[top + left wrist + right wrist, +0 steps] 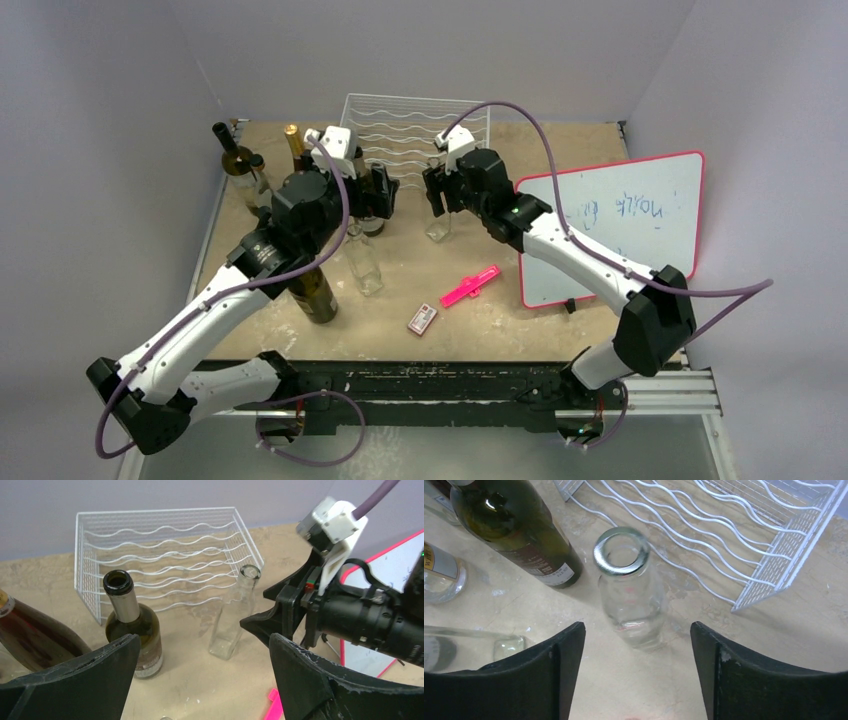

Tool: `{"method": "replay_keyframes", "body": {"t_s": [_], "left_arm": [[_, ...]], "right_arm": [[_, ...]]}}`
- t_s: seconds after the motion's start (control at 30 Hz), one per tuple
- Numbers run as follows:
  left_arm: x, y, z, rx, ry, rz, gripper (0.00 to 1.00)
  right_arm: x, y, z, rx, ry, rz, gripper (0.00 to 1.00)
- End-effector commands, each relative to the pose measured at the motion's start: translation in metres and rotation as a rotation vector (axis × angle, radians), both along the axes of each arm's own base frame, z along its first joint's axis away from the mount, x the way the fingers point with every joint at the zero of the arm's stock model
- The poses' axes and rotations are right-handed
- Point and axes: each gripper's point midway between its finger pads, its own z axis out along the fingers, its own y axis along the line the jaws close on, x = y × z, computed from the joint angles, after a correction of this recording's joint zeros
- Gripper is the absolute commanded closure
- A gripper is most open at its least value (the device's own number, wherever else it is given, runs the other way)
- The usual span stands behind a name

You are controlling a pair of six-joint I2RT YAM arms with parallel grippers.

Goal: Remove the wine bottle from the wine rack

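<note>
The white wire wine rack [415, 125] lies at the back of the table with nothing in its wavy cradles [160, 550]. In front of it a clear glass wine bottle [629, 590] stands upright on the table [438, 228]. My right gripper [636, 627] is open just to the right of the bottle, its fingers apart from the glass. My left gripper [205, 640] is open wide with nothing in it. It hangs near a dark green bottle [132, 625] that stands left of the clear one [235, 615].
Several other bottles stand at the left: a dark one [240, 155], a gold-topped one [293, 140], a clear one [365, 265] and a dark one [313, 290]. A pink-framed whiteboard [620, 225] lies right. A pink clip [470, 286] and a small card [423, 319] lie near the front.
</note>
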Motion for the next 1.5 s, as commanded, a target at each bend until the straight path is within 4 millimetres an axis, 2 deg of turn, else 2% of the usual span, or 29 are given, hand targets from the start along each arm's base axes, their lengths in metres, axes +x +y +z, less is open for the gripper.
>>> {"method": "replay_keyframes", "body": {"t_s": [0.0,0.07,0.13,0.23,0.33,0.47,0.53,0.57,0.63,0.73,0.83,0.93,0.97,1.3,1.47], "left_arm": [[0.002,0.021,0.069,-0.103,-0.133,0.045,0.00],[0.012,0.046,0.083,-0.101,-0.162,0.143,0.00],[0.023,0.071,0.097,-0.112,-0.196,0.215,0.00],[0.039,0.112,0.117,-0.122,-0.238,0.307,0.00],[0.048,0.170,0.131,-0.137,-0.276,0.446,0.00],[0.039,0.237,0.146,-0.195,-0.349,0.566,0.00],[0.032,0.255,0.146,-0.201,-0.359,0.617,0.00],[0.027,0.258,0.146,-0.196,-0.364,0.629,0.00],[0.016,0.252,0.149,-0.196,-0.393,0.601,0.00],[0.014,0.223,0.152,-0.194,-0.406,0.445,0.00],[0.007,0.190,0.153,-0.175,-0.433,0.295,0.00],[-0.004,0.147,0.150,-0.118,-0.473,0.179,0.00],[-0.009,0.141,0.150,-0.094,-0.484,0.172,0.00],[-0.025,0.134,0.149,-0.098,-0.490,0.158,0.00],[-0.031,0.130,0.153,-0.110,-0.503,0.133,0.00]], "right_arm": [[-0.006,-0.003,0.054,0.095,-0.038,-0.008,0.15],[-0.008,-0.015,0.076,0.127,-0.056,-0.027,0.07],[-0.006,-0.037,0.096,0.159,-0.092,-0.064,0.01],[0.001,-0.082,0.116,0.173,-0.131,-0.158,0.00],[-0.006,-0.130,0.143,0.187,-0.201,-0.288,0.00],[-0.042,-0.188,0.190,0.249,-0.354,-0.478,0.00],[-0.073,-0.214,0.216,0.294,-0.434,-0.542,0.00],[-0.089,-0.223,0.226,0.311,-0.467,-0.556,0.00],[-0.118,-0.237,0.243,0.341,-0.548,-0.551,0.00],[-0.146,-0.257,0.256,0.339,-0.640,-0.577,0.00],[-0.157,-0.263,0.262,0.355,-0.665,-0.586,0.00],[-0.161,-0.265,0.267,0.351,-0.679,-0.587,0.00],[-0.162,-0.265,0.268,0.349,-0.679,-0.583,0.00],[-0.170,-0.269,0.274,0.373,-0.701,-0.590,0.00],[-0.173,-0.268,0.269,0.376,-0.713,-0.568,0.00]]}}
